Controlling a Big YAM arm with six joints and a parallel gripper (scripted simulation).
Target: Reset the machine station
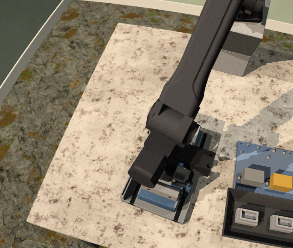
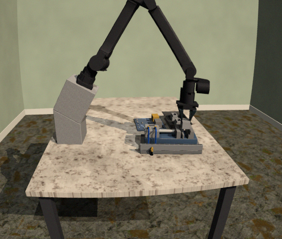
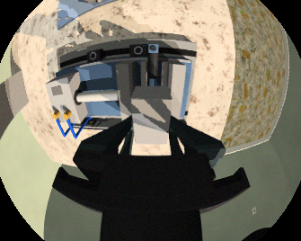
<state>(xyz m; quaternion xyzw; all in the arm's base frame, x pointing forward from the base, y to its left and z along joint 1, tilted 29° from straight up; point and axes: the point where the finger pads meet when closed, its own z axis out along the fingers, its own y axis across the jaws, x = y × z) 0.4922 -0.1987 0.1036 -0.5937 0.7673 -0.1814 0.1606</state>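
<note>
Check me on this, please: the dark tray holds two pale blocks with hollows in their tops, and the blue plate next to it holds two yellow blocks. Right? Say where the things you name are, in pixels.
Not quite: the top view shows one yellow block (image 1: pixel 280 182) and one gray block (image 1: pixel 252 176) on the blue plate (image 1: pixel 264 164). The rest is right.

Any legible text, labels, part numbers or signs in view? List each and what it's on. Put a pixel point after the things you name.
None readable in any view.
Outfeed tray (image 1: pixel 224 213), infeed plate (image 1: pixel 253 160): no lettering seen.
Vise end block with hoses (image 2: pixel 148 132) (image 3: pixel 57 101): a small dark square patch, no legible text on it.
Gripper (image 2: pixel 186 121) (image 3: pixel 151 120), arm (image 1: pixel 210 39) (image 2: pixel 169 35): no markings legible; dark, so faint ones can't be ruled out.
</note>
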